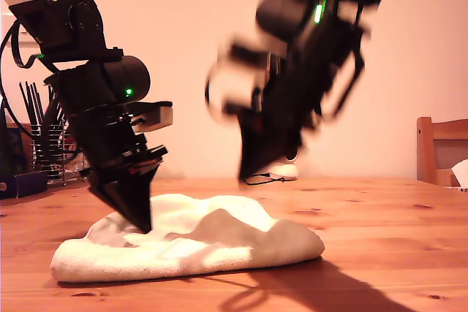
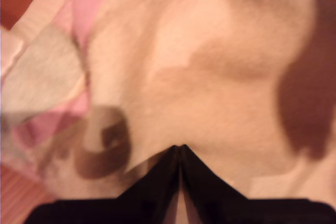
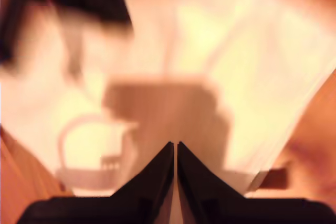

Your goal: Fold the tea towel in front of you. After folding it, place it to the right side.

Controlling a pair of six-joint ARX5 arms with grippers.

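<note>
Cream towel [image 1: 219,242]: lies bunched in a low heap on the wooden table [image 1: 395,246], towards the exterior view's left.
First tool [image 1: 142,224]: my first gripper's tip is pressed down into the towel's upper surface; its arm leans in steeply from the exterior view's left; jaws together, nothing visibly caught between them.
Second tool [image 1: 245,173]: my second gripper hangs blurred above the towel, clear of it, its arm slanting from the exterior view's upper right; jaws together, empty.

Cream tea towel [image 1: 219,242] lying bunched on the wooden table.
Folded over in a low, lumpy heap; pink and pale green patches show, blurred, perhaps its patterned face.
</note>
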